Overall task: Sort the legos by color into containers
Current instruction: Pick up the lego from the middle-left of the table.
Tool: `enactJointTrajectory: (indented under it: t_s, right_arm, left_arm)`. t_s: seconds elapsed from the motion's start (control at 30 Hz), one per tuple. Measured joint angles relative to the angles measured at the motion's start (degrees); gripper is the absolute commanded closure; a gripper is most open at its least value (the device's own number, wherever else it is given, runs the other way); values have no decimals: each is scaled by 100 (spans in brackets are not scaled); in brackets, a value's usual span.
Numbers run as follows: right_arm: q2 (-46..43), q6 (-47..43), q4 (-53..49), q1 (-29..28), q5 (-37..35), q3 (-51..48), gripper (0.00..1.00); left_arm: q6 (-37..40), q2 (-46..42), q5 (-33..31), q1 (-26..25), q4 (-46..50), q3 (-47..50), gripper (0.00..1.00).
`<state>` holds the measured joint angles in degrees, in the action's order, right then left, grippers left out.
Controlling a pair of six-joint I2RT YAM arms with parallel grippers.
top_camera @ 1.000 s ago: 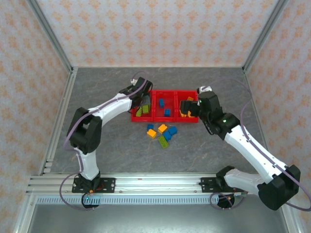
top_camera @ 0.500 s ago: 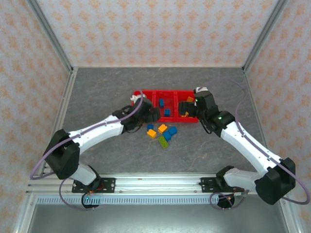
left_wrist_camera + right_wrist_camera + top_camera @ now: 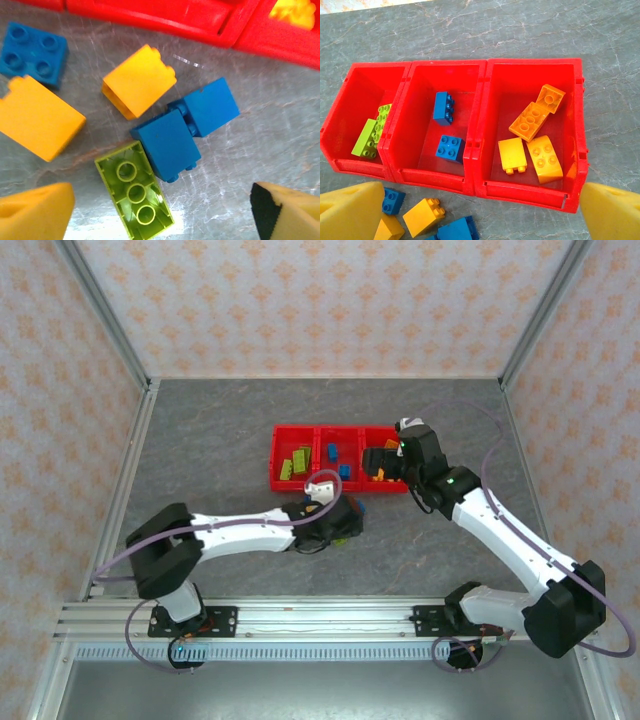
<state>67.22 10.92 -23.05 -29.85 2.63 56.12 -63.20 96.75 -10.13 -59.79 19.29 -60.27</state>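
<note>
Over the loose small plastic legos (image 3: 140,85) on the grey desk (image 3: 240,150), left claw (image 3: 160,210) has swung off the red plastic bins (image 3: 520,192), fingers apart, empty, above a lime-green studded brick (image 3: 135,192). Right claw (image 3: 482,210) spread wide over the bins. Next pick pending.

Containers (image 3: 475,150): 3 red bins in a row. 9 o'clock bin: 2 lime legos (image 3: 365,140). Centre bin: 2 blue legos (image 3: 443,107). 3 o'clock bin: 4 orange-yellow legos (image 3: 529,122). Loose bricks (image 3: 424,216), blue and yellow, on table (image 3: 470,30) at 7 o'clock. Right gripper (image 3: 480,214): fingers spread wide, at 8 and 4 o'clock.
</note>
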Motion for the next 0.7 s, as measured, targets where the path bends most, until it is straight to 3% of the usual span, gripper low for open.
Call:
enactJointTrajectory:
  t_s: [0.4, 0.7]
  right_arm:
    - [-186, -2, 17, 0, -26, -11, 0]
    - [-186, -2, 44, 0, -24, -20, 0]
  left_arm:
    - [-367, 925, -323, -221, 750, -710, 31]
    - [-402, 1305, -407, -284, 1012, -852, 36]
